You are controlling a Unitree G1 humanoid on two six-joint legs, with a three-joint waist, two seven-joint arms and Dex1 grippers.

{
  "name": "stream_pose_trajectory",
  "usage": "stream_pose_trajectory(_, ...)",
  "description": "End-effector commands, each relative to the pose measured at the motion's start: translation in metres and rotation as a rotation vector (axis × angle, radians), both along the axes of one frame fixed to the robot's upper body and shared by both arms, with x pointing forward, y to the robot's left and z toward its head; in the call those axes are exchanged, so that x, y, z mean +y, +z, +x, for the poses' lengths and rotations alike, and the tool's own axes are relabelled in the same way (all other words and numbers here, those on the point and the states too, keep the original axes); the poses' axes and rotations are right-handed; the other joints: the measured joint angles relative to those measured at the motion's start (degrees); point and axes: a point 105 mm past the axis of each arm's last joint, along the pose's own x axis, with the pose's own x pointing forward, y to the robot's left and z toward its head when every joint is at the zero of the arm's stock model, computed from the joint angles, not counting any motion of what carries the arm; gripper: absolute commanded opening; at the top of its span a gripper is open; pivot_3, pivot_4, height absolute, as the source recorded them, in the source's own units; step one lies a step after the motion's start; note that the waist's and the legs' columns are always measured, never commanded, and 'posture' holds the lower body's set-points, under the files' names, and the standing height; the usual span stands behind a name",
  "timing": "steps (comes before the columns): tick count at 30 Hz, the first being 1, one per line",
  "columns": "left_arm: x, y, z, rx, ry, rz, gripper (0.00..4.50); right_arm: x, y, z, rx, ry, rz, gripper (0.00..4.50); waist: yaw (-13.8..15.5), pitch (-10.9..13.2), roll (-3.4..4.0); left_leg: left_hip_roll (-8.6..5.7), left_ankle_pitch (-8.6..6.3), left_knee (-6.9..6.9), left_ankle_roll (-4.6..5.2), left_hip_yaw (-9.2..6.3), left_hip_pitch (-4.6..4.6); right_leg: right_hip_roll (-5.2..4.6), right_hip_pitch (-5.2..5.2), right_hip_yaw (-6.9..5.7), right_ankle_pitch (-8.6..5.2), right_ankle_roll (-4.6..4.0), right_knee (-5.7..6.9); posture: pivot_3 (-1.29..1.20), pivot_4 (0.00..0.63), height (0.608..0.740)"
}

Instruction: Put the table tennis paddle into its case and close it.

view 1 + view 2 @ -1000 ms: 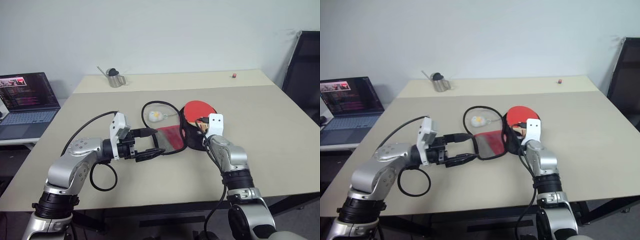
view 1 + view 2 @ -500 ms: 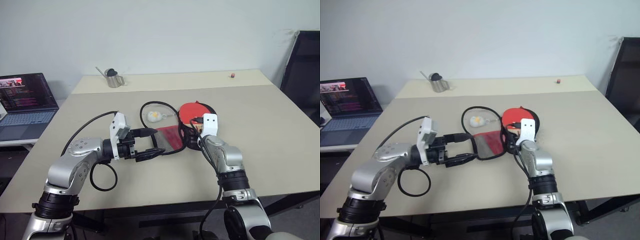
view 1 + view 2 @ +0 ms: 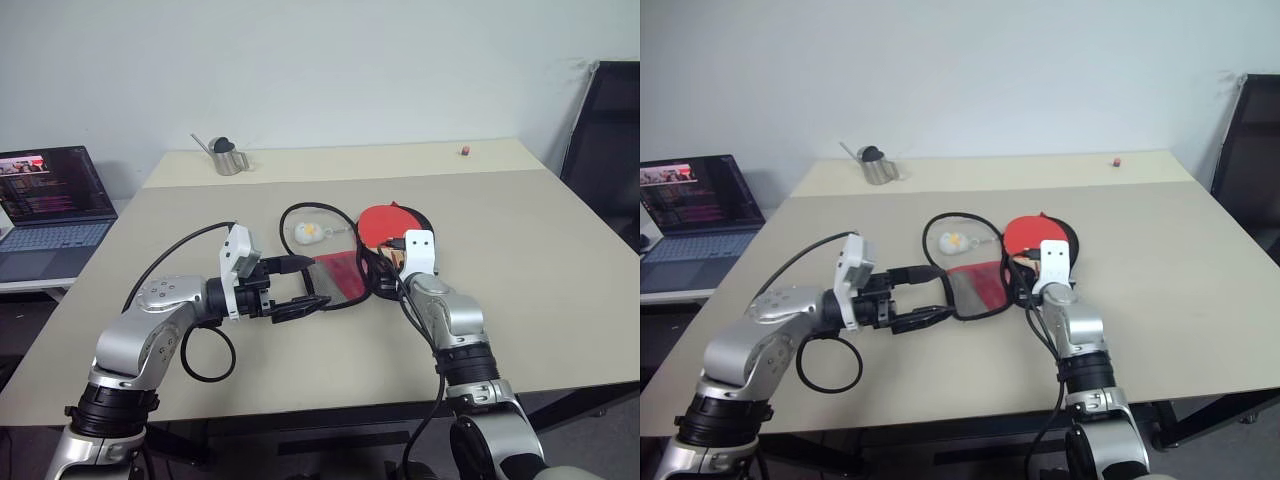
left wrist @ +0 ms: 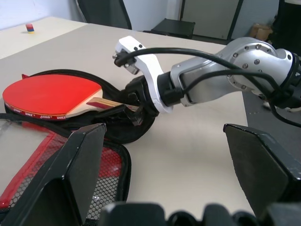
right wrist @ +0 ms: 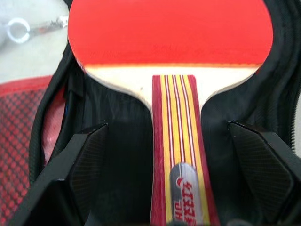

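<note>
Paddle (image 5: 170, 56) lying red face up inside the open case (image 5: 108, 141), on its black half, handle pointing back at the right gripper (image 5: 176, 160). Right gripper's 2 fingers (image 5: 82, 162) spread wide on either side of the handle, not touching it, holding nothing. Case unzipped, its red mesh-lined flap (image 3: 338, 274) folded out flat on the table (image 3: 520, 260) toward the left gripper (image 3: 300, 285). Left gripper level, pointing across at the flap, its 2 fingers (image 4: 70, 174) wide apart and empty, tips just beside the flap's edge. Black rim of the flap looped around a small white thing (image 3: 306, 232). Metal can (image 3: 228, 157) far back on the table, laptop (image 3: 50, 205) off to the left.
</note>
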Motion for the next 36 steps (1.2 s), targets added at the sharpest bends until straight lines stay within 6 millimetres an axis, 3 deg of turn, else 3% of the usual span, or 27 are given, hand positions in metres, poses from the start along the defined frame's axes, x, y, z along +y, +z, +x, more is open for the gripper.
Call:
stream_pose_trajectory(1,-0.001,0.009,-0.003,-0.044,-0.005,-0.011,4.38,0.003,0.009,0.0,-0.047,0.002,-0.022,3.18,0.0,0.0,0.0,0.0,0.0,0.0,0.0,0.0,0.0,0.0,0.0,0.0,0.0,0.0,0.0,0.0,0.15,0.74)
stream_pose_trajectory(7,-0.001,0.009,-0.003,-0.043,-0.003,-0.012,4.38,0.006,0.01,-0.003,-0.057,0.0,-0.029,1.21,0.0,0.0,0.0,0.0,0.0,0.0,0.0,0.0,0.0,0.0,0.0,0.0,0.0,0.0,0.0,0.0,0.15,0.74)
stream_pose_trajectory(25,-0.001,0.008,-0.003,-0.04,-0.004,-0.017,4.38,-0.007,0.016,-0.003,-0.097,-0.07,-0.079,1.22,0.0,0.0,0.0,0.0,0.0,-0.01,0.0,-0.01,-0.01,0.0,0.0,-0.01,0.0,0.0,-0.02,0.0,0.15,0.74)
stream_pose_trajectory(34,-0.001,0.008,-0.003,-0.04,-0.001,-0.014,4.38,0.007,0.01,-0.005,-0.071,0.0,-0.049,1.22,0.0,0.0,0.0,0.0,0.0,-0.01,0.0,-0.01,0.0,0.0,0.0,-0.01,0.0,0.0,-0.02,0.0,0.15,0.74)
stream_pose_trajectory(36,-0.001,0.008,-0.003,-0.04,0.0,-0.013,4.38,0.009,0.013,-0.006,-0.08,0.005,-0.017,1.96,0.0,0.0,0.0,0.0,0.0,-0.01,0.0,-0.01,0.0,0.0,0.0,-0.01,0.0,0.0,-0.02,0.0,0.15,0.74)
